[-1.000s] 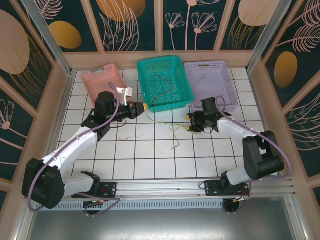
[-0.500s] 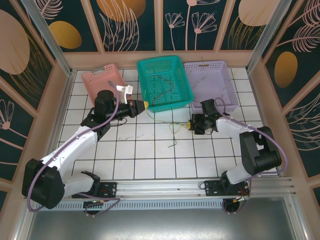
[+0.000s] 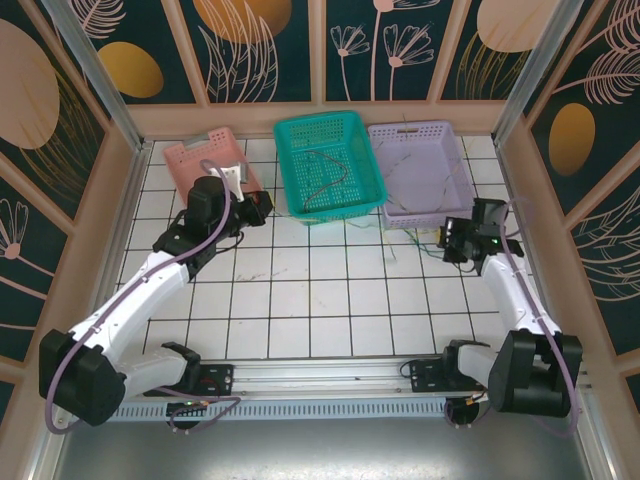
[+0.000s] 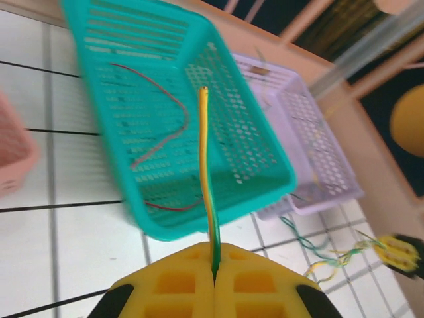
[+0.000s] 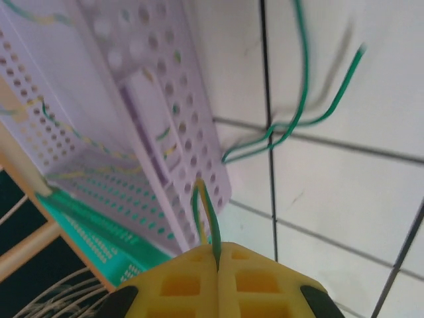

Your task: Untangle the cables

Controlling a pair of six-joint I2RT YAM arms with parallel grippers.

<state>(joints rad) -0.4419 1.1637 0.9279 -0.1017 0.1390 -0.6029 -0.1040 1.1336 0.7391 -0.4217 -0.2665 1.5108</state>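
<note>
Above the tiled table (image 3: 300,300), left gripper (image 4: 215,265) pinches a yellow-green cable (image 4: 207,172), right gripper (image 5: 217,258) a green-yellow cable (image 5: 211,222).

Three plastic baskets are standing in a row at the far side of the white tiled surface (image 3: 320,300). A pink basket (image 3: 180,152) is sitting just beyond the left tool (image 3: 260,208), a teal basket (image 3: 318,118) is standing just to that tool's right, and a lilac basket (image 3: 410,128) is sitting just beyond the right tool (image 3: 447,240), close beside the teal one. Dark floral panels (image 3: 260,50) are enclosing the surface.
</note>
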